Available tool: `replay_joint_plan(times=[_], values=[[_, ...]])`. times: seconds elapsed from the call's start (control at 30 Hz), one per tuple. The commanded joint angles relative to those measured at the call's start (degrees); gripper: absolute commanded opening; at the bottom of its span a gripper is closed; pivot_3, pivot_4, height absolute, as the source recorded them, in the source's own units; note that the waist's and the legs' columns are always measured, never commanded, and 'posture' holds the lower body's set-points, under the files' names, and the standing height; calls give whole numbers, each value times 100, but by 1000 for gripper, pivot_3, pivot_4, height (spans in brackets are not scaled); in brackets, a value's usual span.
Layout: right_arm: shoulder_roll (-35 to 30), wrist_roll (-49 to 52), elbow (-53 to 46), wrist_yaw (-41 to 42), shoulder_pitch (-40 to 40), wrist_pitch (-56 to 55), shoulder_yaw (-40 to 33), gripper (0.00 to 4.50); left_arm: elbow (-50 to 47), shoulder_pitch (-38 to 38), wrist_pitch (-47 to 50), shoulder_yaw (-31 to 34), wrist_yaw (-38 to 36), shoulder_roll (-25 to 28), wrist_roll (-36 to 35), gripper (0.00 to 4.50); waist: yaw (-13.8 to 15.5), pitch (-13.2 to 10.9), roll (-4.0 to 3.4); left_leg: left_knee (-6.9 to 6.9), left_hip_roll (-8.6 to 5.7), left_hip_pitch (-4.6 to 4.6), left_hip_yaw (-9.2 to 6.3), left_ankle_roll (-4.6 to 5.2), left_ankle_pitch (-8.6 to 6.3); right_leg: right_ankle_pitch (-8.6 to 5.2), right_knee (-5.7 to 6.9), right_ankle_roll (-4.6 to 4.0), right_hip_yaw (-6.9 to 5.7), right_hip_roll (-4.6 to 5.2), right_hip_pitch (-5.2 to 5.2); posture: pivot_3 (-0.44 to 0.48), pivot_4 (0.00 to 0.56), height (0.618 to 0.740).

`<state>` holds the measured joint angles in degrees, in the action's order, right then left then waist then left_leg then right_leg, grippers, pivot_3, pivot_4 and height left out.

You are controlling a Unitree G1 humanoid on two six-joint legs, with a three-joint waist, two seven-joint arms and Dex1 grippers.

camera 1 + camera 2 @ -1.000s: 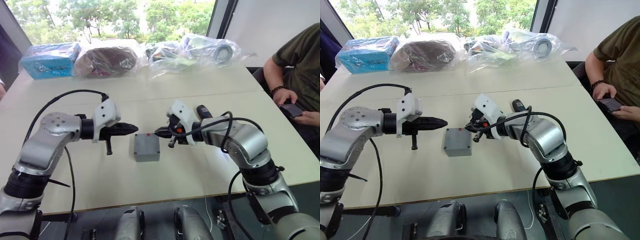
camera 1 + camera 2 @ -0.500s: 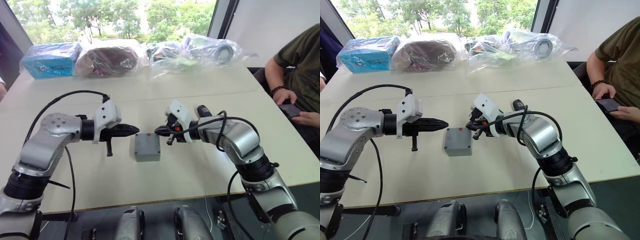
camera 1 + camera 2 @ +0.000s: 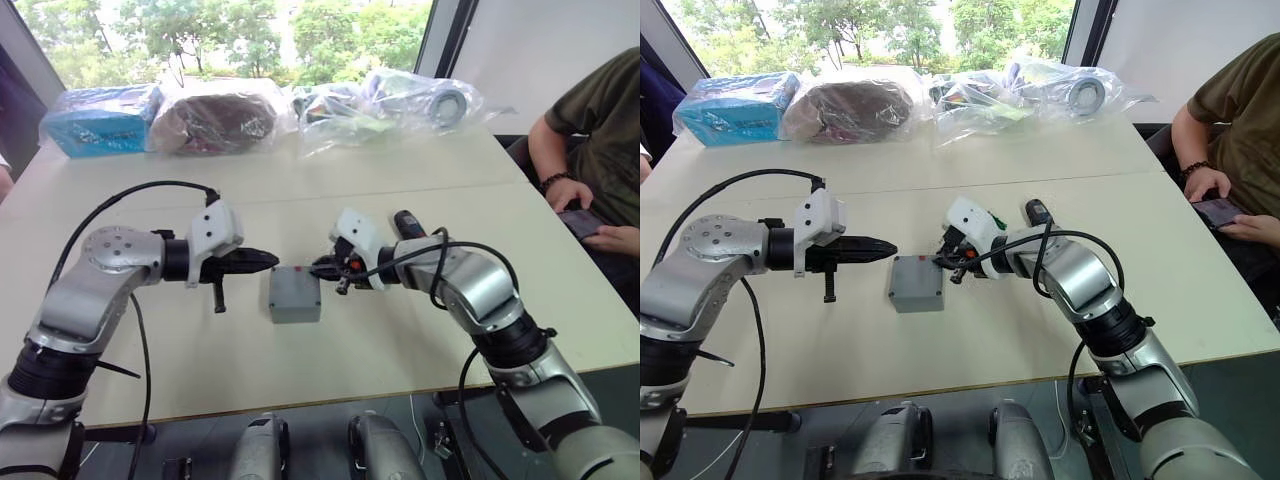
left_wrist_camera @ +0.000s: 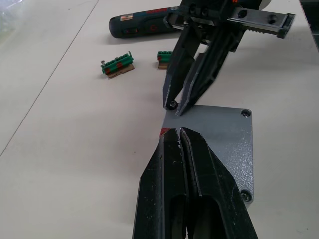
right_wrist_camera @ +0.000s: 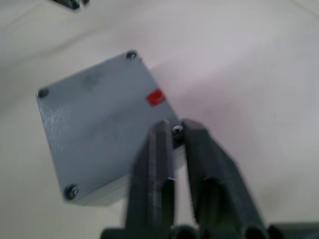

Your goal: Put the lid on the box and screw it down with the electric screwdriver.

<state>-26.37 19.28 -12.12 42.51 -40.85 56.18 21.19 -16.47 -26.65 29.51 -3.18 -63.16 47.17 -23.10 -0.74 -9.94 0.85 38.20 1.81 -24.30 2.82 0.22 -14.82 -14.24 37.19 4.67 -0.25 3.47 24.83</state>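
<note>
Right claw (image 5: pixel 175 130) slightly parted around a corner screw (image 5: pixel 177 130) of the lid (image 5: pixel 99 124) – box beneath mostly visible, left claw (image 4: pixel 180 133) closed, empty.

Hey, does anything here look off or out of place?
Nothing stands out. The lid sits square on the box, screws in its corners. The electric screwdriver lies on the table, and the right claw tips hover at one corner screw.
</note>
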Motion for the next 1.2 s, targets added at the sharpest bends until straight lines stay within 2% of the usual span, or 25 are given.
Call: replay_joint_plan(times=[0.03,0.2,0.23,0.4,0.5,0.63,0.73,0.9,1.07,1.2], values=[[-138,-31,-178,92,57,-33,16,2417,-243,-7,25,67,38,-9,-95,0,4,0,0,0,0,0,0,0,0,0,0,0,0,0,0,0,150,740],[-691,69,-595,196,-100,206,-406,4255,-321,6,57,79,-4,-26,-184,0,13,0,0,0,0,-1,-1,0,0,0,-1,0,0,3,-1,0,150,740],[-804,103,-656,227,-108,243,-491,4473,-350,-1,75,61,20,-40,-194,0,16,-1,-2,1,0,-1,-1,0,0,0,-1,0,0,3,-1,0,150,740],[-1555,196,-640,319,-380,774,-1003,4473,-442,-58,76,77,3,-128,-317,0,10,-1,-1,0,0,-1,0,0,0,0,-1,0,0,2,0,0,150,740],[-2383,-110,-97,430,-699,1178,-750,4473,-483,-113,30,84,-108,-187,-437,0,12,-3,-4,1,0,-1,0,0,0,0,-1,0,1,2,1,0,150,740],[-2888,-245,654,882,-1369,1674,25,4473,-557,-110,-31,148,-254,-157,-598,0,-7,-2,-4,0,-2,-1,4,0,0,-1,-9,-2,2,5,0,0,150,740],[-2873,-421,1559,1175,-1921,1904,625,4473,-575,-192,-33,68,-163,-242,-548,0,-40,-3,-4,-3,1,2,5,1,0,-1,-8,-2,10,-2,5,0,150,740],[-2427,-877,3429,1609,-2623,1684,1468,4473,-626,-90,-121,61,-71,-342,-535,0,-14,-3,-5,-4,1,0,9,1,0,-1,-8,-2,9,-7,6,0,150,740],[-1954,-1185,4703,2202,-2926,1380,1914,4473,-709,8,-125,28,108,-427,-482,0,7,-3,-5,-3,0,-2,17,1,0,0,-8,-1,8,-3,6,0,150,740],[-1604,-1447,5314,2429,-2999,1107,2060,4473,-699,68,-157,-6,256,-489,-412,0,16,-3,-5,0,-1,-3,18,0,0,0,-6,0,6,-1,4,0,150,740]])
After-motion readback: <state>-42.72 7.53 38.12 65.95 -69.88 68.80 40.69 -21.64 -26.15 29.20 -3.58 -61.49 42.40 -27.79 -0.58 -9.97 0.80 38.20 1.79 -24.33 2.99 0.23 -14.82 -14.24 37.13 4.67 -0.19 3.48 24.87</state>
